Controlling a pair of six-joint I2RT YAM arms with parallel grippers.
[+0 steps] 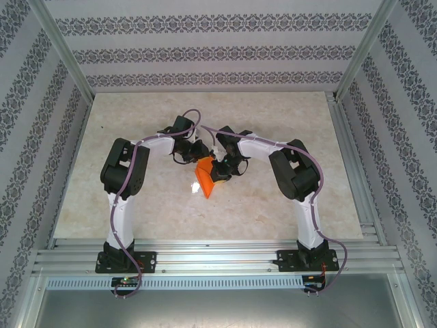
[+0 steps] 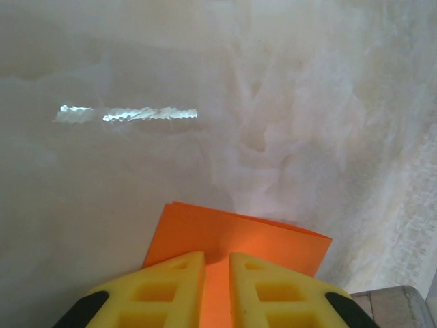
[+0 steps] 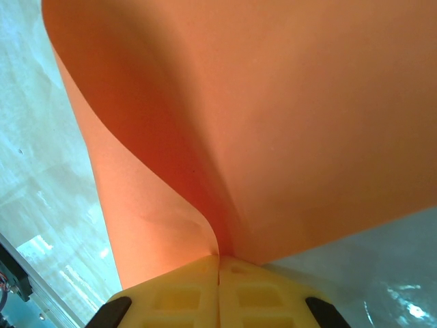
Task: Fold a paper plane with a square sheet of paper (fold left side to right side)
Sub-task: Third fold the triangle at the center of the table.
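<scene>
1. The right claw (image 3: 218, 268) has its yellow fingers pressed together with no gap, clamped on an edge of the square sheet of paper (image 3: 273, 137). From the seam at the bottom centre of its wrist view, the orange sheet rises in two curling layers over the upper right of the frame.
2. The left claw (image 2: 217, 265) has its fingers a narrow gap apart, with orange showing in the slot. Whether the pads touch the paper cannot be told.
3. From the left claw the sheet lies straight ahead. It runs from the bottom centre of that wrist view up to mid-frame, and its far edge slants down toward the right.
4. In the top view the sheet sits at frame centre on the marble table (image 1: 287, 205), just below where the two arms meet. Its long axis runs roughly top to bottom, ending in a point at the lower end.
5. Both claws are at the sheet; the right one sits on it and the left just to its upper left.
6. As I judge it, the fold turns on the left claw closing on its edge and carrying it across toward the right side, while the right claw anchors the other edge.
</scene>
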